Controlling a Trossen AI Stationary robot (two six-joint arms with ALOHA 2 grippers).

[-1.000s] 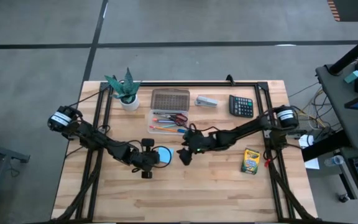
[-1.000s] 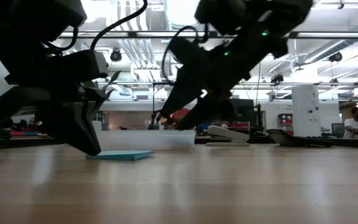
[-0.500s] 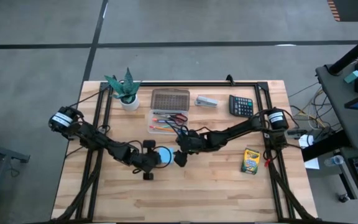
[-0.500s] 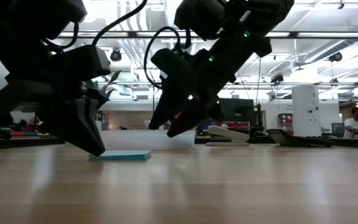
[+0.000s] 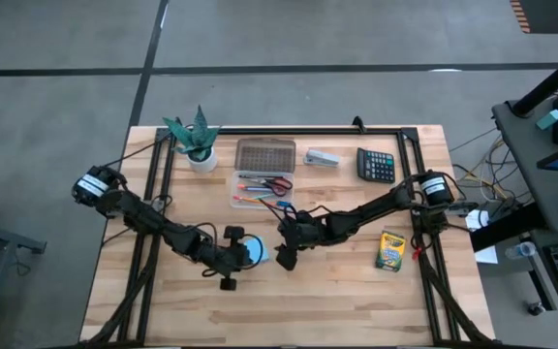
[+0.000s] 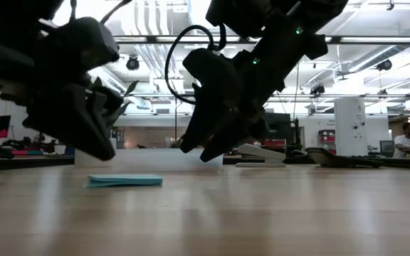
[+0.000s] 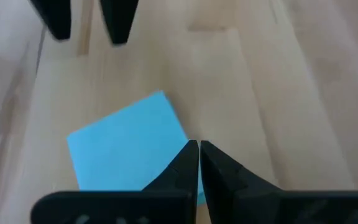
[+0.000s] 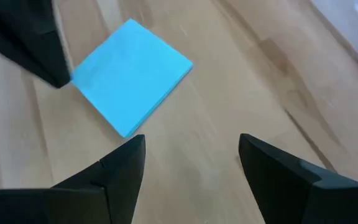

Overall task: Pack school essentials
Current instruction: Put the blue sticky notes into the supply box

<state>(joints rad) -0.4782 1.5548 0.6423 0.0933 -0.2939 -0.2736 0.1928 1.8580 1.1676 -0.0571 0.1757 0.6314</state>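
Observation:
The light-blue square notepad [image 5: 254, 249] lies flat on the wooden table [image 5: 337, 301], between my two grippers. My left gripper [image 7: 197, 155] is shut and hovers over one corner of the notepad [image 7: 126, 146]; in the low view its tips [image 6: 107, 153] stand clear above the pad [image 6: 123, 181]. My right gripper [image 8: 191, 155] is open and empty. It slants down a little to the right of the pad, above the table [image 6: 205, 153]. The red-handled scissors [image 5: 277, 184] and thin pens lie in a clear tray [image 5: 242, 190] farther back. The yellow-green crayon box [image 5: 388, 250] lies at the right.
A brown case [image 5: 264, 155], a grey stapler [image 5: 323, 157] and a black calculator [image 5: 376, 165] stand along the far side, with a potted plant [image 5: 194, 141] at the far left. A black frame [image 5: 289, 130] runs round the table. Bare wood stretches along the near side.
My left gripper, still shut, has risen from the table beside the notepad and tipped up, and now hangs clear above the pad. The notepad has shifted slightly and lies flat. My right gripper, still open, has come toward the notepad, to the left and the near edge.

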